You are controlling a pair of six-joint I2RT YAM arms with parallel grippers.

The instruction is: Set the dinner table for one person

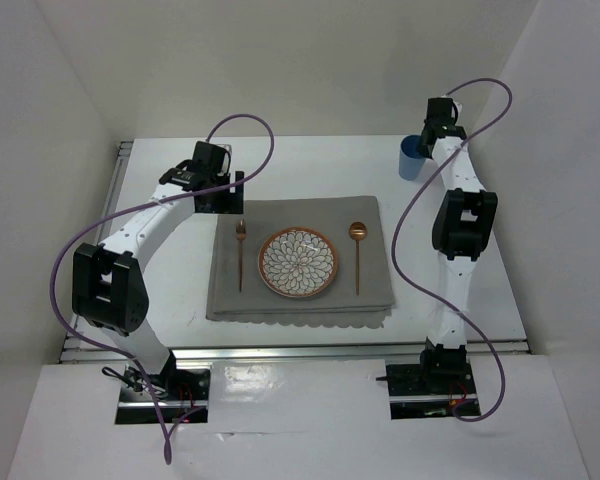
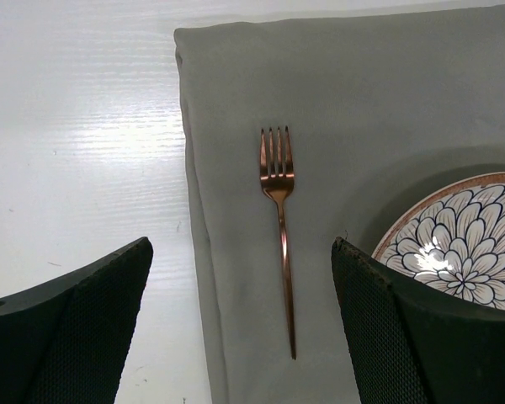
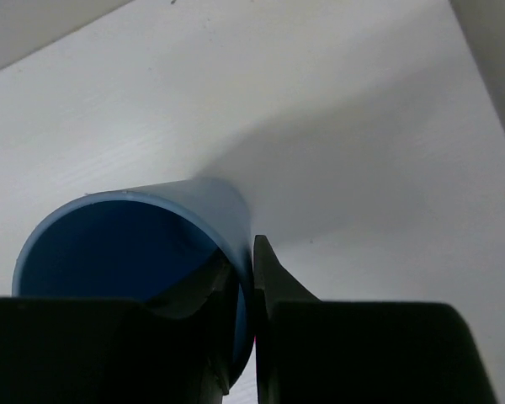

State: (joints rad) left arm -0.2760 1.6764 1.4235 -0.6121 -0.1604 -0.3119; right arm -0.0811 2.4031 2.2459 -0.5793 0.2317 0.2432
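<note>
Matt grey cloth placemat; shiny copper-coloured metal fork.

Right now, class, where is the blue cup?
In the top view the blue cup is at the far right of the table, beyond the corner of the placemat, its rim pinched by the right gripper.

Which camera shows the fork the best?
The left wrist view: the copper fork fills the middle, tines and handle sharp, lying on the grey placemat. The top external view shows the fork only as a thin sliver left of the plate. The right wrist view misses it, showing just the blue cup.
</note>
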